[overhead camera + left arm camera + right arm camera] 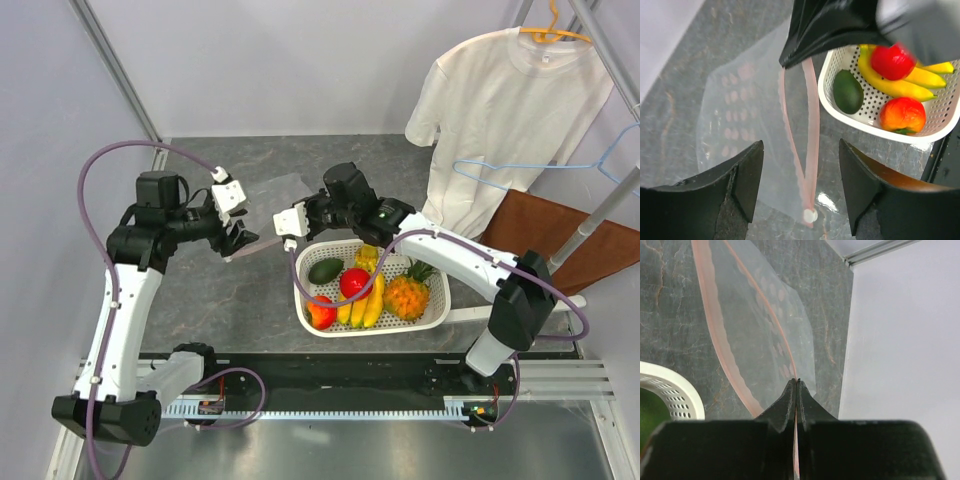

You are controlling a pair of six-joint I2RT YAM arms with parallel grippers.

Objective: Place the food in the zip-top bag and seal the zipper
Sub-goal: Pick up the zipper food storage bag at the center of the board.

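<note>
Right tool (796,390) pinches the zipper (710,327) of the zip-top bag (755,335); left tool (800,145) hangs spread. Your single pinch on thin film may slip, collapsing the mouth.

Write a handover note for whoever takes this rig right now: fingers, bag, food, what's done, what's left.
Right gripper: fingers shut on the zipper, holding the zip-top bag by its mouth edge.
Left gripper: open above the zipper, gripping nothing.
Food: banana bunch, pineapple, apple, red-orange fruit and avocado all sit in the white basket.
Done: bag mouth parted.
Left: load every fruit, seal.
</note>
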